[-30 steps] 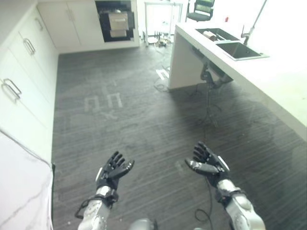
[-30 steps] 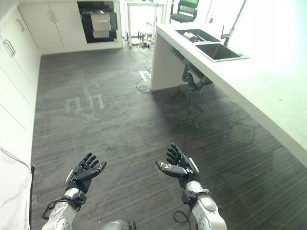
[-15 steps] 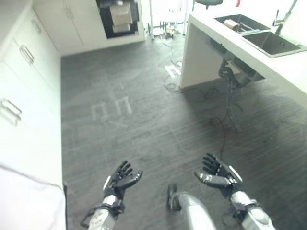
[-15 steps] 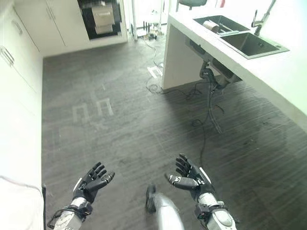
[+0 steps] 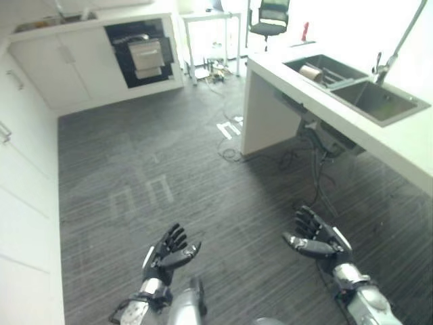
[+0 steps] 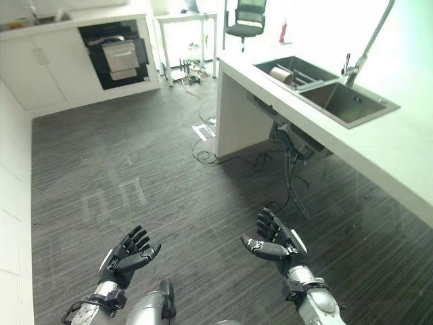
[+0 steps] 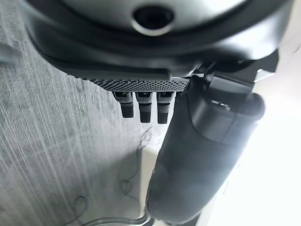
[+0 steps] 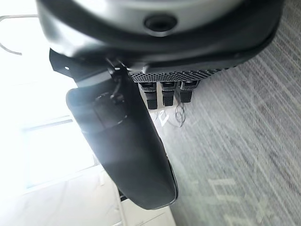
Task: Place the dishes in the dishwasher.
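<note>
In the left eye view, the left hand (image 5: 164, 253) is held up over the dark striped floor (image 5: 169, 176) with its fingers spread out and nothing in it. The right hand (image 5: 316, 237) is held up the same way, palm turned toward the left hand, fingers loose and empty. Far ahead of the left hand, the open dishwasher (image 5: 143, 53) sits in the row of white cabinets (image 5: 47, 74). Ahead of the right hand and off to its right is a white counter (image 5: 325, 101) with a sink (image 5: 379, 100) in it, and a roll-shaped dish (image 5: 312, 72) lies in the tray part of the sink, well away from both hands. In the right eye view, a black chair (image 6: 245, 17) stands far past the counter. In the left wrist view, the thumb (image 7: 200, 150) sticks out straight beside the short fingertips (image 7: 143, 107), holding nothing. In the right wrist view, the thumb (image 8: 127, 150) and fingertips (image 8: 167, 95) are straight too, with floor past them on one side and a bright window and white cabinets on the other.
</note>
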Tool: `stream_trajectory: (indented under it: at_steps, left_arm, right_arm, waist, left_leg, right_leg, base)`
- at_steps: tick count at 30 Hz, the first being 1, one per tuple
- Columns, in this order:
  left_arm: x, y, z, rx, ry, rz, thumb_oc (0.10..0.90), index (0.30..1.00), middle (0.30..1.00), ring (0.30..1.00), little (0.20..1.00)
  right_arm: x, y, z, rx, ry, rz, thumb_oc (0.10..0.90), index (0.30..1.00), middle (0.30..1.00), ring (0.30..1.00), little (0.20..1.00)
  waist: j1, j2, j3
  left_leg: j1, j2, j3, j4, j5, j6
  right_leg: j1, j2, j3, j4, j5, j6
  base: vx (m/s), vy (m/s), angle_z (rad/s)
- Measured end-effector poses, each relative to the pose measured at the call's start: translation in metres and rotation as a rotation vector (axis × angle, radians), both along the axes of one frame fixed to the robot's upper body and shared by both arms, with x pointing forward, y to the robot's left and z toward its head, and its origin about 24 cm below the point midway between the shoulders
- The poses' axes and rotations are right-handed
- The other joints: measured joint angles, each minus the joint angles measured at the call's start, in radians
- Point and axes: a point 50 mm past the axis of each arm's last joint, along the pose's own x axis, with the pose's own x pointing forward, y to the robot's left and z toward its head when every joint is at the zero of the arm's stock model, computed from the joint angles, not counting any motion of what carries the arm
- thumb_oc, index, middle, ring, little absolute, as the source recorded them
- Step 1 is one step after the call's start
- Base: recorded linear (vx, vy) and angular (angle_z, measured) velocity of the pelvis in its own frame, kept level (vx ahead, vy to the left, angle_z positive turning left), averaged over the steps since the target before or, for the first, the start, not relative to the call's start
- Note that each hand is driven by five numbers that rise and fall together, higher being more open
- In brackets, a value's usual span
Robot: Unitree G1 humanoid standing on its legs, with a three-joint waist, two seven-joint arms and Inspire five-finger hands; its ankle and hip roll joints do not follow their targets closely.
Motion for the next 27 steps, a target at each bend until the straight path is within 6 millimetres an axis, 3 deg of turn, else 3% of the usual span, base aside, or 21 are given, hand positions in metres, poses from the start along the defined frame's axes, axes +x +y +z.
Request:
stream_trajectory:
  at_steps: [1,2,3,4,5,7,8,10,12,13,14,15,16,17,18,19,20,22,23,24,27]
  left_arm:
    - [-0.007,0.003,-0.003,0.002,0.018,0.020,0.800,0.900,0.900,0.900,0.900]
    - [-0.011,0.003,-0.005,-0.004,0.028,0.033,0.800,0.900,0.900,0.900,0.900]
    - [-0.015,0.004,-0.006,-0.010,0.033,0.050,0.800,0.900,0.900,0.900,0.900]
    - [-0.020,0.006,-0.008,-0.007,0.046,0.056,0.800,0.900,0.900,0.900,0.900]
    - [-0.010,0.018,0.000,0.041,0.016,0.054,0.800,0.900,0.900,0.900,0.900]
    - [0.017,0.021,0.017,0.081,-0.069,0.019,0.800,0.900,0.900,0.900,0.900]
    - [0.038,0.018,0.033,0.098,-0.148,-0.007,0.800,0.900,0.900,0.900,0.900]
    - [0.050,0.017,0.050,0.115,-0.232,-0.029,0.800,0.900,0.900,0.900,0.900]
    - [0.049,0.020,0.052,0.139,-0.236,-0.037,0.800,0.900,0.900,0.900,0.900]
    - [0.049,0.019,0.051,0.161,-0.231,-0.051,0.800,0.900,0.900,0.900,0.900]
    - [0.047,0.021,0.052,0.172,-0.236,-0.049,0.800,0.900,0.900,0.900,0.900]
    - [0.043,0.026,0.050,0.187,-0.210,-0.027,0.800,0.900,0.900,0.900,0.900]
    - [0.040,0.026,0.045,0.189,-0.181,-0.022,0.800,0.900,0.900,0.900,0.900]
    - [0.038,0.023,0.042,0.196,-0.166,-0.036,0.800,0.900,0.900,0.900,0.900]
    - [0.038,0.023,0.045,0.208,-0.173,-0.054,0.800,0.900,0.900,0.900,0.900]
    - [0.040,0.030,0.056,0.262,-0.205,-0.099,0.800,0.900,0.900,0.900,0.900]
    - [0.038,0.031,0.061,0.260,-0.229,-0.091,0.800,0.900,0.900,0.900,0.900]
    - [0.031,0.042,0.053,0.252,-0.177,0.005,0.800,0.900,0.900,0.900,0.900]
    - [0.023,0.042,0.047,0.238,-0.160,0.034,0.800,0.900,0.900,0.900,0.900]
    - [0.016,0.039,0.041,0.219,-0.134,0.060,0.800,0.900,0.900,0.900,0.900]
    - [0.011,0.033,0.036,0.213,-0.109,0.074,0.800,0.900,0.900,0.900,0.900]
  right_arm:
    - [-0.002,0.003,-0.004,0.010,0.018,0.011,0.800,0.900,0.900,0.900,0.900]
    - [-0.007,0.004,-0.005,0.012,0.026,0.020,0.800,0.900,0.900,0.900,0.900]
    - [-0.011,0.004,-0.003,0.009,0.024,0.029,0.800,0.900,0.900,0.900,0.900]
    - [-0.011,0.006,0.007,-0.012,-0.007,0.065,0.800,0.900,0.900,0.900,0.900]
    - [-0.009,0.016,0.010,0.032,-0.041,0.065,0.800,0.900,0.900,0.900,0.900]
    - [-0.003,0.020,0.024,0.031,-0.106,0.078,0.800,0.900,0.900,0.900,0.900]
    - [0.004,0.025,0.035,0.038,-0.160,0.090,0.800,0.900,0.900,0.900,0.900]
    - [0.012,0.037,0.042,0.071,-0.205,0.107,0.800,0.900,0.900,0.900,0.900]
    - [0.013,0.043,0.042,0.097,-0.214,0.105,0.800,0.900,0.900,0.900,0.900]
    - [0.014,0.044,0.041,0.111,-0.220,0.083,0.800,0.900,0.900,0.900,0.900]
    - [0.016,0.045,0.043,0.116,-0.231,0.073,0.800,0.900,0.900,0.900,0.900]
    - [0.020,0.052,0.045,0.144,-0.249,0.077,0.800,0.900,0.900,0.900,0.900]
    - [0.018,0.053,0.043,0.145,-0.240,0.082,0.800,0.900,0.900,0.900,0.900]
    - [0.019,0.053,0.042,0.131,-0.229,0.094,0.800,0.900,0.900,0.900,0.900]
    - [0.020,0.056,0.038,0.125,-0.213,0.112,0.800,0.900,0.900,0.900,0.900]
    - [0.020,0.058,0.035,0.136,-0.205,0.114,0.800,0.900,0.900,0.900,0.900]
    - [0.018,0.050,0.038,0.103,-0.216,0.114,0.800,0.900,0.900,0.900,0.900]
    - [0.013,0.049,0.032,0.111,-0.190,0.106,0.800,0.900,0.900,0.900,0.900]
    - [0.008,0.046,0.034,0.109,-0.199,0.102,0.800,0.900,0.900,0.900,0.900]
    - [0.007,0.041,0.038,0.089,-0.213,0.103,0.800,0.900,0.900,0.900,0.900]
    - [0.009,0.038,0.040,0.052,-0.212,0.095,0.800,0.900,0.900,0.900,0.900]
  waist:
    - [0.012,0.007,-0.004]
    - [0.034,-0.013,-0.001]
    - [0.053,-0.023,-0.004]
    - [0.055,0.012,-0.033]
    - [0.045,-0.058,-0.045]
    - [0.037,-0.086,-0.055]
    - [0.028,-0.088,-0.056]
    - [0.055,-0.089,-0.065]
    - [0.059,-0.098,-0.097]
    - [0.041,-0.094,-0.111]
    - [0.057,-0.070,-0.107]
    - [0.050,-0.071,-0.095]
    - [0.034,-0.050,-0.086]
    - [0.026,-0.022,-0.069]
    - [0.027,-0.085,-0.030]
    - [0.024,-0.146,-0.012]
    - [0.027,-0.138,-0.003]
    - [0.046,-0.174,0.007]
    - [0.047,-0.173,-0.003]
    - [0.041,-0.156,0.011]
    - [-0.001,-0.105,0.006]
  left_leg:
    - [-0.041,-0.024,-0.073,0.053,-0.006,-0.003]
    - [-0.032,-0.048,-0.107,0.076,-0.020,-0.003]
    - [-0.025,-0.064,-0.077,0.141,-0.039,0.010]
    - [0.056,-0.058,-0.039,0.143,-0.111,0.047]
    - [0.084,-0.105,0.015,0.152,-0.038,0.050]
    - [0.120,-0.142,0.111,0.165,-0.021,0.056]
    - [0.172,-0.173,0.131,0.126,-0.019,0.058]
    - [0.237,-0.211,0.096,0.094,-0.009,0.052]
    - [0.258,-0.241,0.087,0.096,-0.031,0.066]
    - [0.247,-0.238,0.082,0.178,-0.055,0.133]
    - [0.243,-0.225,0.069,0.252,-0.103,0.263]
    - [0.248,-0.230,0.085,0.309,-0.151,0.258]
    - [0.286,-0.233,0.091,0.260,-0.141,0.242]
    - [0.331,-0.216,0.102,0.181,-0.127,0.130]
    - [0.316,-0.226,0.065,0.239,-0.111,-0.191]
    - [0.243,-0.190,0.025,0.448,-0.186,0.043]
    - [0.288,-0.093,-0.014,0.368,-0.231,0.066]
    - [0.327,-0.137,0.039,0.415,-0.301,0.080]
    - [0.318,-0.150,0.072,0.446,-0.343,0.026]
    - [0.355,-0.154,0.109,0.447,-0.354,0.114]
    - [0.531,-0.150,0.104,0.289,-0.348,0.090]
  right_leg:
    - [0.056,-0.020,0.028,-0.028,-0.019,0.008]
    - [0.094,-0.050,0.067,-0.056,-0.033,0.022]
    - [0.155,-0.088,0.076,-0.088,-0.045,0.042]
    - [0.183,-0.090,0.079,-0.033,-0.073,0.089]
    - [0.170,-0.162,0.065,0.053,-0.091,0.135]
    - [0.213,-0.231,0.050,0.041,-0.003,0.179]
    - [0.193,-0.261,0.023,0.121,0.069,0.212]
    - [0.141,-0.265,0.007,0.151,0.044,0.265]
    - [0.082,-0.254,-0.055,0.167,0.100,0.251]
    - [0.059,-0.289,-0.101,0.239,0.160,0.284]
    - [-0.001,-0.284,-0.097,0.374,0.220,0.304]
    - [-0.130,-0.308,-0.090,0.607,0.228,0.291]
    - [-0.252,-0.300,-0.129,0.683,0.196,0.236]
    - [-0.318,-0.255,-0.169,0.619,0.165,0.184]
    - [-0.381,-0.253,-0.199,0.426,0.137,0.148]
    - [-0.410,-0.325,-0.228,0.201,0.162,0.199]
    - [-0.468,-0.350,-0.308,0.082,0.202,0.283]
    - [-0.541,-0.418,-0.374,0.026,0.238,0.221]
    - [-0.613,-0.453,-0.378,0.087,0.267,0.279]
    - [-0.624,-0.470,-0.416,0.064,0.288,0.235]
    - [-0.523,-0.394,-0.373,0.089,0.308,0.202]
  base:
    - [0.45,0.218,-1.05]
    - [0.42,0.229,-1.11]
    - [0.41,0.228,-1.40]
    - [0.37,0.208,-1.15]
    - [0.48,0.253,-0.79]
    - [0.46,0.207,0.08]
    - [0.36,0.133,0.31]
    - [0.37,0.145,-0.07]
    - [0.32,0.195,0.08]
    - [0.24,0.200,0.11]
    - [0.27,0.176,-0.25]
    - [0.26,0.031,-0.45]
    - [0.36,-0.100,-0.27]
    - [0.33,-0.148,-0.07]
    - [0.38,-0.247,0.03]
    - [0.22,-0.161,0.11]
    - [0.48,-0.366,-0.11]
    - [0.49,-0.324,-0.38]
    - [0.36,-0.182,-0.43]
    - [0.40,-0.209,-0.57]
    - [0.38,-0.193,-0.15]
